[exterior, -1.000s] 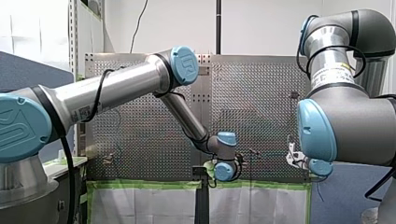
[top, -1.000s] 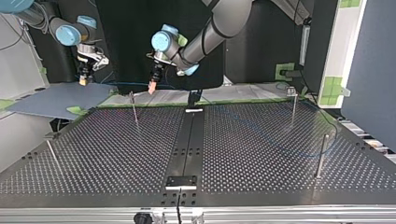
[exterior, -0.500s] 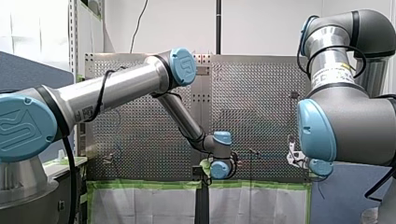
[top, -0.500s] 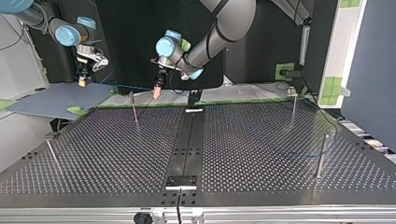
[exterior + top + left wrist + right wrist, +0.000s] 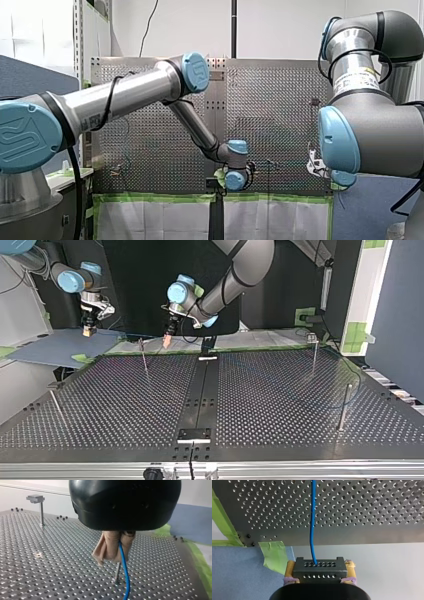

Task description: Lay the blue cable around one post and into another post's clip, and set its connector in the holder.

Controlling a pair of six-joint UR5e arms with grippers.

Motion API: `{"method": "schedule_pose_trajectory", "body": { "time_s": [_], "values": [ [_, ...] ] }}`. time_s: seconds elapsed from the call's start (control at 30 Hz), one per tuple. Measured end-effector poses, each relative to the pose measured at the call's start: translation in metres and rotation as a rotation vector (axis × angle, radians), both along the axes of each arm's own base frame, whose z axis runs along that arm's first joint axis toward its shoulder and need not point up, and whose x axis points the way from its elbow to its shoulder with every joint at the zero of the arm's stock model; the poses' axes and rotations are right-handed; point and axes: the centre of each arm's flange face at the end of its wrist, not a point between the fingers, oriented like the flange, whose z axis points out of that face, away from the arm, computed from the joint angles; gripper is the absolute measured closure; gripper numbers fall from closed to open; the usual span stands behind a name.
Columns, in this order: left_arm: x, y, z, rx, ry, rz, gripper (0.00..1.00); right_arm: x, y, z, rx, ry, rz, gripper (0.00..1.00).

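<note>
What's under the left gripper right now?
The blue cable drops from between the left gripper's beige pads toward the perforated table. Beside it stands a thin metal post; the pads hide its top.

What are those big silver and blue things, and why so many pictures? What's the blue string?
They are robot arms: my left arm and my right arm, at a table full of holes. One picture looks from behind them, one from across the table, and two from cameras on their wrists. Thin metal posts stand on the table. That string is a blue cable, pinched by my left pincer; my right pincer grips the black connector at its end.
</note>
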Motion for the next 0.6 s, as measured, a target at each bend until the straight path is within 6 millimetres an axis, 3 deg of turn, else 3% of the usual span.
{"method": "schedule_pose_trajectory", "body": {
  "time_s": [0.33,0.6],
  "values": [
    [0.002,-0.002,-0.040,0.080,0.044,0.007,1.00,-0.001,-0.009,-0.018,0.033,0.000,0.000,1.00],
    [0.021,-0.007,-0.025,0.107,0.039,0.046,1.00,-0.003,-0.014,-0.021,0.041,0.003,-0.003,1.00]
  ]
}}
